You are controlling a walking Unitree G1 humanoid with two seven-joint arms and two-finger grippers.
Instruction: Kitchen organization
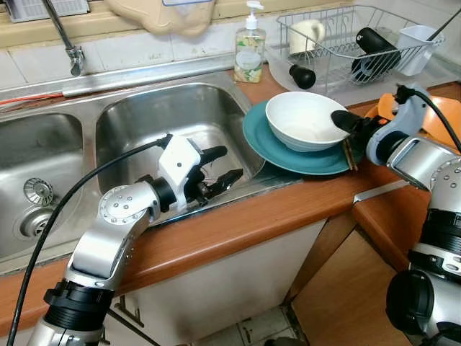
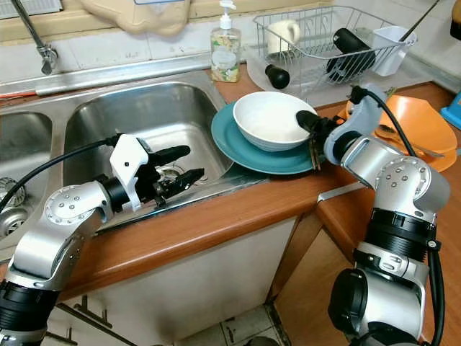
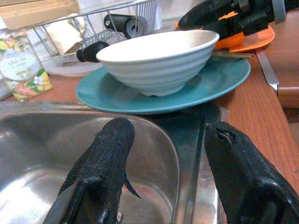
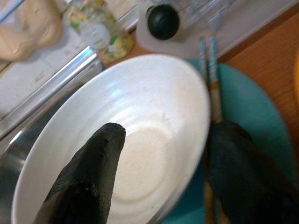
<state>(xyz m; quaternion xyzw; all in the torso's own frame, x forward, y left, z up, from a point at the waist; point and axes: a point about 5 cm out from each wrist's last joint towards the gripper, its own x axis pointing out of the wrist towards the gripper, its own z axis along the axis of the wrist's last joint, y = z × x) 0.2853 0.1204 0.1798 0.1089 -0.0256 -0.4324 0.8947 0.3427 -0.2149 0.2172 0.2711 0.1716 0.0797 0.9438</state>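
Head views: right gripper (image 2: 308, 124) sits at the rim of the white bowl (image 1: 306, 120), which rests on the teal plate (image 1: 277, 148) on the counter just beside the sink (image 1: 173, 119). Its fingers straddle the near rim, spread, not yet closed on it. Left gripper (image 1: 220, 168) hangs over the sink's front edge, fingers apart, holding nothing; bowl and plate lie ahead of it and to its right. Beyond the right gripper a drying rack (image 1: 346, 36) holds a cup and dark bottles; a soap bottle (image 1: 250, 47) stands by it. Left wrist view: both fingers spread over the basin, bowl on plate straight ahead, apart from the tips. Right wrist view: one finger (image 4: 88, 175) inside the bowl, the other outside the rim, chopsticks (image 4: 212, 79) lying on the plate next to that outer finger. Judgement: early stage; bowl, plate and chopsticks remain unsorted, grasp on the bowl only being set up.
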